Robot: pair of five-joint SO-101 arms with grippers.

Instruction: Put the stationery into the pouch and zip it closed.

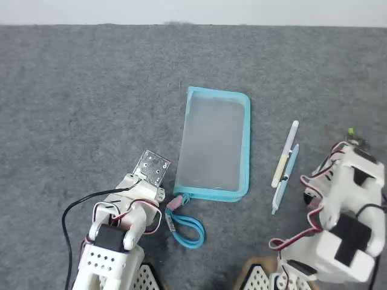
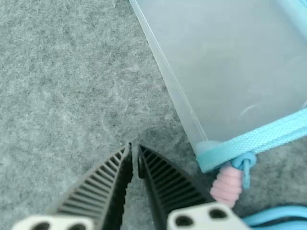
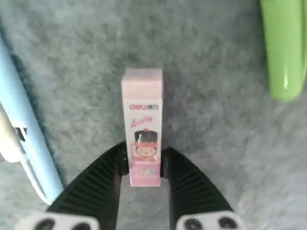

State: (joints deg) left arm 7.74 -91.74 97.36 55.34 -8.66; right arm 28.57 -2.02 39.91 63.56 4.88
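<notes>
The translucent pouch [image 1: 214,145] with teal trim lies flat in the middle of the grey mat. Its pink zipper pull [image 1: 175,203] sits at the near left corner beside a blue strap loop [image 1: 186,231]. My left gripper [image 2: 134,149] is shut and empty, just left of that corner of the pouch [image 2: 230,72] and its pull [image 2: 227,185]. My right gripper [image 3: 142,157] is shut on the near end of a pink eraser [image 3: 142,124]. A white-yellow pen [image 1: 285,154] and a blue pen [image 1: 285,178] lie right of the pouch, with the blue pen [image 3: 21,120] beside the eraser.
A green object [image 3: 283,48] lies just beyond the eraser, on the side away from the pens, and peeks out past the right arm [image 1: 351,132]. Both arm bases stand at the mat's near edge. Bare mat [image 1: 91,90] stretches to the left and behind the pouch.
</notes>
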